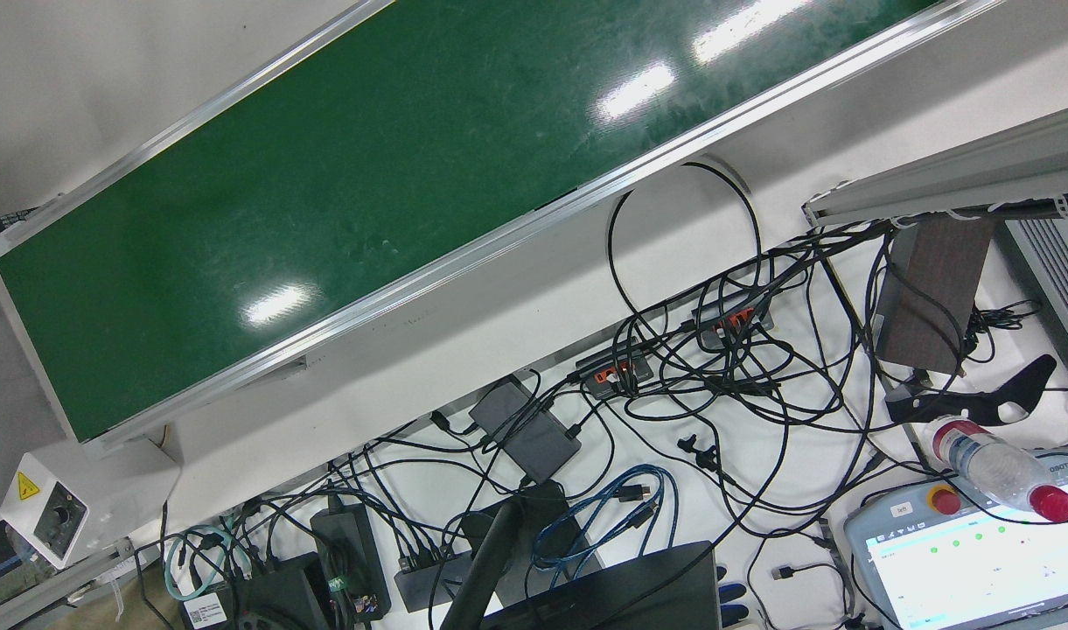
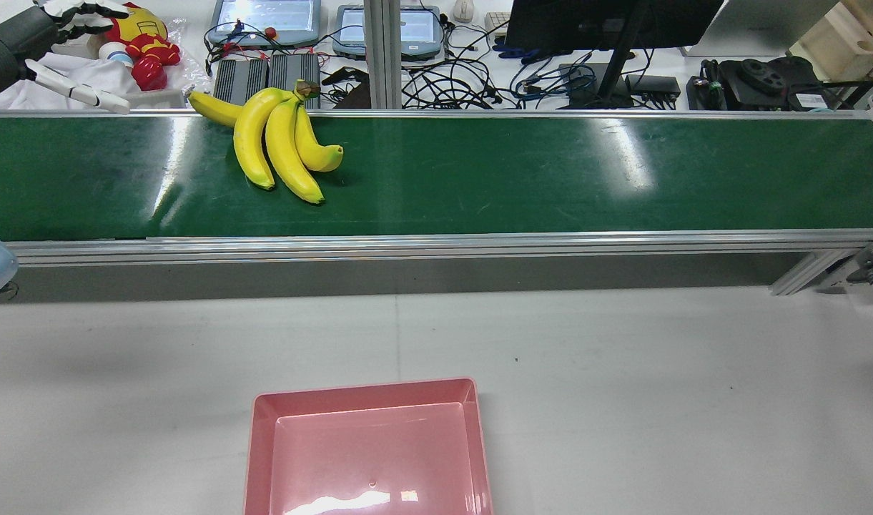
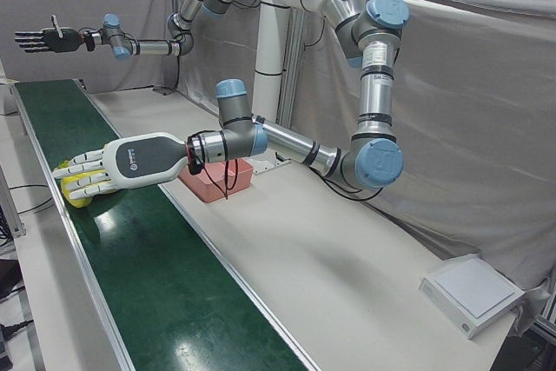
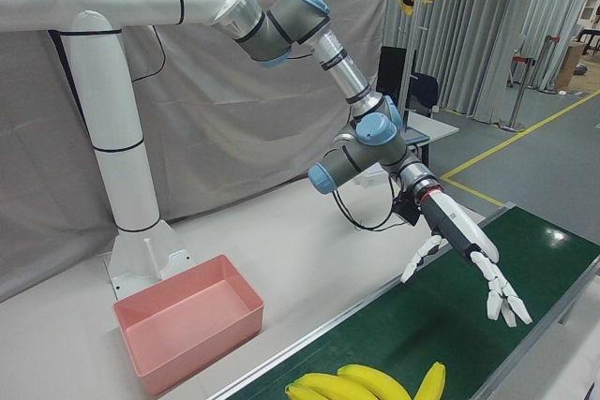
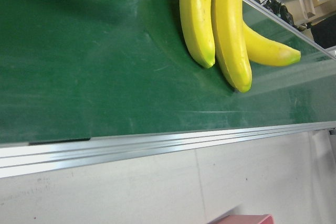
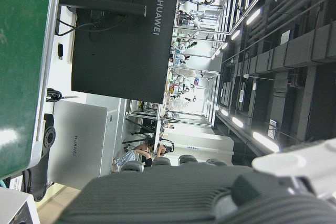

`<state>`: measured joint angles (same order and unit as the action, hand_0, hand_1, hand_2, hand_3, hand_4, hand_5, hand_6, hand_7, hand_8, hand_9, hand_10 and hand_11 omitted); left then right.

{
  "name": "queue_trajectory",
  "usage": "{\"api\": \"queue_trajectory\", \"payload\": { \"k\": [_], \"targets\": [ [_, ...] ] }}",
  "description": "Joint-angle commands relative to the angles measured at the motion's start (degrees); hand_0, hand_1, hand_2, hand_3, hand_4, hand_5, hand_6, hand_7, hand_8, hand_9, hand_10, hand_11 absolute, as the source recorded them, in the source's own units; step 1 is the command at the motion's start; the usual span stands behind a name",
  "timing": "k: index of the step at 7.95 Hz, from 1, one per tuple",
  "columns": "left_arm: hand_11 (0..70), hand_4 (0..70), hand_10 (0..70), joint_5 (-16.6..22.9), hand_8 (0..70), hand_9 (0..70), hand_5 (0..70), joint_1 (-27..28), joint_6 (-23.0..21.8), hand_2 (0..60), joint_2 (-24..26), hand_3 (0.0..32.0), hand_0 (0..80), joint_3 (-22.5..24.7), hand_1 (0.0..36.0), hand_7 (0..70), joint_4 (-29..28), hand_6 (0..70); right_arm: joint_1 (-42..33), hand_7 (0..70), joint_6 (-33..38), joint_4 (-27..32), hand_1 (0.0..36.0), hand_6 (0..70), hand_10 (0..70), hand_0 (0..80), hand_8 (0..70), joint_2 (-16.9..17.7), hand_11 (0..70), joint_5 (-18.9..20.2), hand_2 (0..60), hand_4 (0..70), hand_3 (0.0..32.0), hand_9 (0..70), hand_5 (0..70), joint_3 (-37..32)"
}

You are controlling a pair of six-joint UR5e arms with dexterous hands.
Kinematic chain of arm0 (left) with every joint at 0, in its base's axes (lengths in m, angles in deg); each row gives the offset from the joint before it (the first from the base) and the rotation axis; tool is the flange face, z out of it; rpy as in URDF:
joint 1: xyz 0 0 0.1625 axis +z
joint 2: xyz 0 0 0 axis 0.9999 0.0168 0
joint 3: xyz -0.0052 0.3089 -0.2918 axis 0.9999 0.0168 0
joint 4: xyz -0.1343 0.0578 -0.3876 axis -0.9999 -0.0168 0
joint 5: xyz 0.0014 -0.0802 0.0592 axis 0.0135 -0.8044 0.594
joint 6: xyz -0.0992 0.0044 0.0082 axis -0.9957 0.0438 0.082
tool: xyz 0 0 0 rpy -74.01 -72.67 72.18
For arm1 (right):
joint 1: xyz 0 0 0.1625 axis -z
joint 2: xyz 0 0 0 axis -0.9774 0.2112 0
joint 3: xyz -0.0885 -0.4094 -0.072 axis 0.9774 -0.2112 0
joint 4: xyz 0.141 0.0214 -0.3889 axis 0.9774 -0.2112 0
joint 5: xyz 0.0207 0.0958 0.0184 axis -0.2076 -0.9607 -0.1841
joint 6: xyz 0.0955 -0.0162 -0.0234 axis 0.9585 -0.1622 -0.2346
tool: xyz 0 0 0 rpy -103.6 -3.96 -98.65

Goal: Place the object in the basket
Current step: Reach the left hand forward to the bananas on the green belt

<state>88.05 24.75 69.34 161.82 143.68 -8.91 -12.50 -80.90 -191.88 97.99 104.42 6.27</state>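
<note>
A bunch of yellow bananas point(image 2: 279, 139) lies on the green conveyor belt point(image 2: 550, 172), toward its left end in the rear view. My left hand point(image 3: 87, 175) hovers over the belt beside the bananas point(image 3: 78, 201), open, fingers stretched out flat, holding nothing. The right-front view shows that same left hand point(image 4: 473, 255) above the belt, a short way beyond the bananas point(image 4: 361, 383). The left hand view looks straight at the bananas point(image 5: 226, 24). My right hand point(image 3: 42, 39) is held high and far off, open. The pink basket point(image 2: 368, 397) stands empty on the white table.
Behind the belt lie a plush toy point(image 2: 143, 43), teach pendants, cables and a monitor stand. A water bottle point(image 1: 997, 468) rests on a pendant. A white box point(image 3: 473, 293) sits at the table's end. The belt's aluminium rail point(image 2: 436, 243) separates belt and table.
</note>
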Motion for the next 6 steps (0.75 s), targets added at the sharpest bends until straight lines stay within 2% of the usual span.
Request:
{"api": "queue_trajectory", "payload": {
  "k": [1,2,3,5,6],
  "targets": [
    [10.0,12.8,5.5,-4.58,13.7,13.9,28.1,4.33,3.62,14.2,0.38,0.0,55.5,-0.83,20.2,10.2,0.13,3.9,-0.05,0.0,0.00,0.00,0.0,0.0,0.0,0.0,0.0,0.00,0.0,0.00,0.0,0.0,0.0,0.0,0.0,0.00],
    [10.3,12.8,5.7,-4.94,13.7,14.1,29.0,5.21,4.25,15.1,0.46,0.0,55.2,-1.70,20.0,10.3,-0.31,4.1,0.04,0.0,0.00,0.00,0.0,0.0,0.0,0.0,0.0,0.00,0.0,0.00,0.0,0.0,0.0,0.0,0.0,0.00],
    [9.8,10.5,5.3,-4.77,13.8,13.6,29.0,5.31,4.43,18.0,0.81,0.0,55.5,-4.32,21.3,9.7,-1.01,3.6,-0.04,0.0,0.00,0.00,0.0,0.0,0.0,0.0,0.0,0.00,0.0,0.00,0.0,0.0,0.0,0.0,0.0,0.00],
    [9.2,10.1,4.9,-4.59,13.4,13.1,29.3,5.40,4.43,17.4,1.08,0.0,55.3,-6.45,21.0,8.8,-2.24,3.5,0.04,0.0,0.00,0.00,0.0,0.0,0.0,0.0,0.0,0.00,0.0,0.00,0.0,0.0,0.0,0.0,0.0,0.00],
    [9.2,9.9,4.9,-4.42,13.5,13.1,28.3,5.40,4.51,16.9,2.73,0.4,55.0,-8.20,20.6,8.5,-2.33,3.5,0.04,0.0,0.00,0.00,0.0,0.0,0.0,0.0,0.0,0.00,0.0,0.00,0.0,0.0,0.0,0.0,0.0,0.00]
  ]
}}
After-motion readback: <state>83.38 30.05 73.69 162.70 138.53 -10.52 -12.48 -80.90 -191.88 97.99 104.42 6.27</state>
